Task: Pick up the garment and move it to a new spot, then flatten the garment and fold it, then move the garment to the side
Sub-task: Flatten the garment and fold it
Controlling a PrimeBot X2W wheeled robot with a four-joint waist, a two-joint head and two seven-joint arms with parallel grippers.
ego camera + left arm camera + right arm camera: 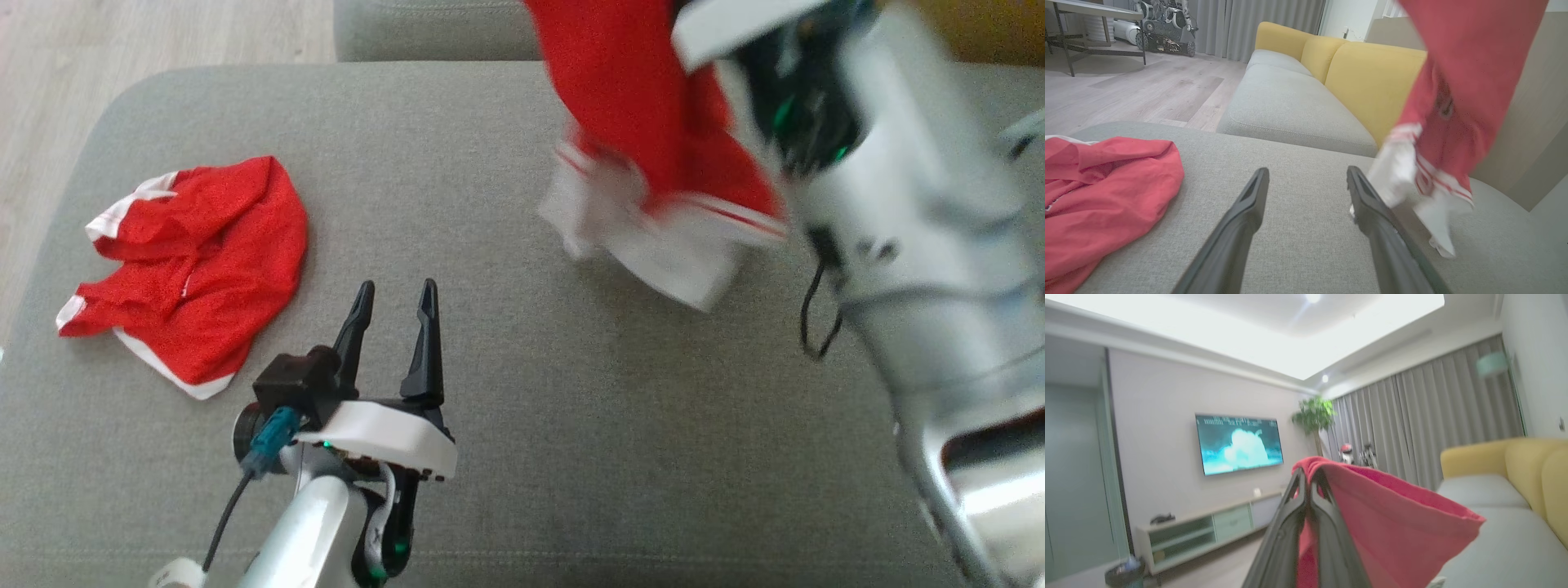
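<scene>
A red garment [637, 106] with white striped trim hangs in the air over the right half of the grey cushion [522, 425], its white hem just above the fabric. In the right wrist view my right gripper [1308, 475] is shut on a fold of the garment [1384, 522], raised high and pointing into the room. The pale right forearm [898, 204] rises at the right of the head view. My left gripper [393, 298] stands open and holds nothing, low over the cushion's front middle. In the left wrist view the hanging garment [1457, 81] drapes just right of the left gripper [1306, 173].
A second red garment [192, 261] with white trim lies crumpled on the cushion's left part [1098, 196]. Yellow backrests [1372, 73] and another grey seat [1290, 102] lie beyond. Wooden floor [122, 33] borders the cushion's left and far edges.
</scene>
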